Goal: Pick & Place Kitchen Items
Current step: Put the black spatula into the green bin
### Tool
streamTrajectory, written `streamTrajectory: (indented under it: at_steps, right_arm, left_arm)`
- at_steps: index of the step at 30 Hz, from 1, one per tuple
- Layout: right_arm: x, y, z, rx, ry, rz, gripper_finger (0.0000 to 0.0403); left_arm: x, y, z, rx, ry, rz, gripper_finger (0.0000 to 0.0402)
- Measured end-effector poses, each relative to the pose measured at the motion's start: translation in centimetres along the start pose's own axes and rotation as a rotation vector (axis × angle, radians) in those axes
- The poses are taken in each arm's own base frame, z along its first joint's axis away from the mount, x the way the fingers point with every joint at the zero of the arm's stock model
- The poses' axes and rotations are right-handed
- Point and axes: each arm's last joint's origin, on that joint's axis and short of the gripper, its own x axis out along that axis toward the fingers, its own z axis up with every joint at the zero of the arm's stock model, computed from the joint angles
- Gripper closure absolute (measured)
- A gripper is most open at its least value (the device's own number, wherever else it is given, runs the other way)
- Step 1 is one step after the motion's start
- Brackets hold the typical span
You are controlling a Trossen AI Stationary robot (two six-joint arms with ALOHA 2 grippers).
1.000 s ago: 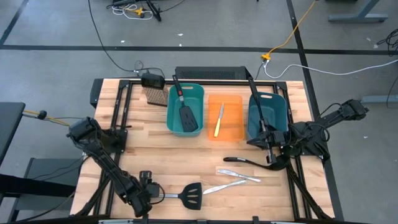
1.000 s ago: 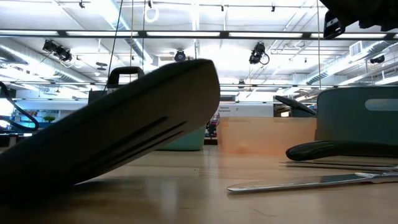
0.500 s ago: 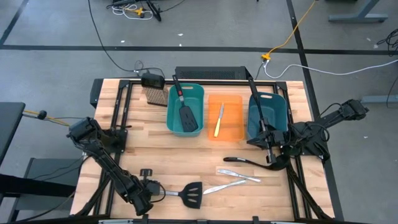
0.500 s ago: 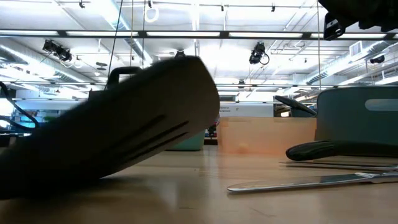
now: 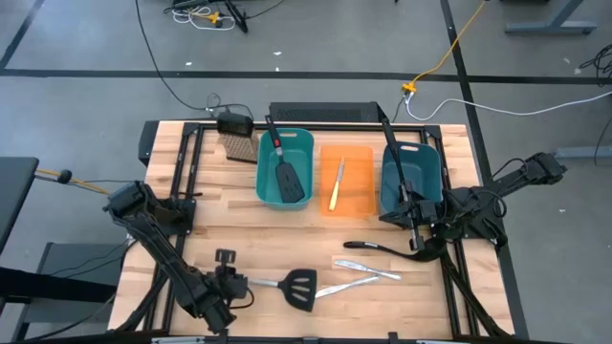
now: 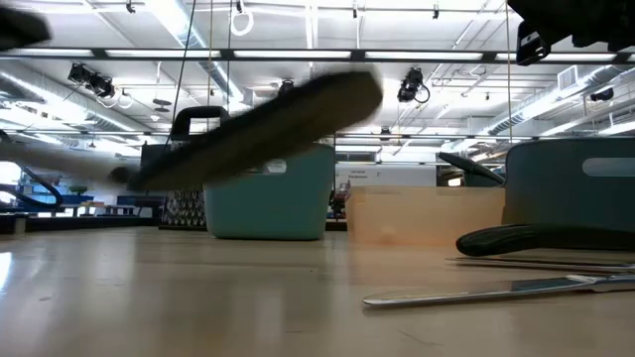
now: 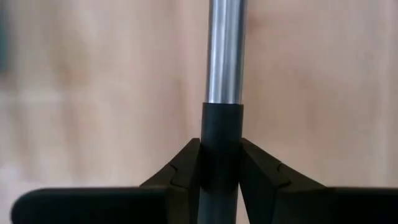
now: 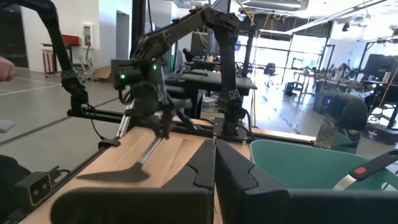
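Spatula [image 5: 287, 284], clamped by left gripper [image 5: 232, 284], hangs near table [image 5: 220, 210] front edge.

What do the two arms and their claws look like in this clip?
Both arms are dark, jointed and slim, with black cables running along them. The left claw has two black, wedge-shaped fingers. The right claw has matching smooth black fingers. No markings are readable on either arm.

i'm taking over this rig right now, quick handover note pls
Left gripper: shut on the steel-handled black slotted spatula, lifted clear of the wooden table.
Right gripper: shut, empty, waiting by the right teal bin.
Done: red-and-black-handled spatula in the left teal bin, yellow-handled knife in the orange bin, long black ladle in the right teal bin.
Left: held spatula, second black ladle, two silver table knives.
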Motion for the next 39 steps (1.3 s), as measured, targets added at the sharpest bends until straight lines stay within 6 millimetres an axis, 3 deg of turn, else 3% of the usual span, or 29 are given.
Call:
streamTrajectory:
  at_steps: [10,18,30,35,39]
  right_arm:
    - [0.0,0.0,-0.1,0.019,0.008,0.004,0.0394]
    - [0.1,0.1,-0.1,0.018,0.011,0.014,0.0394]
    - [0.1,0.1,0.0,0.018,-0.001,0.02,0.0394]
    - [0.1,0.1,0.0,0.018,-0.003,0.019,0.0394]
    - [0.2,0.1,-0.1,0.017,0.003,0.013,0.0394]
  left_arm:
    - [-5.1,4.7,2.3,0.015,0.008,0.371,0.0315]
    - [-7.1,9.7,4.6,-0.086,-0.151,0.474,0.0315]
    - [-10.4,23.4,5.4,-0.359,-0.351,0.937,0.0315]
    - [-11.6,28.6,5.9,-0.356,-0.254,1.138,0.0315]
    - [-11.3,31.8,6.8,-0.228,-0.082,1.162,0.0315]
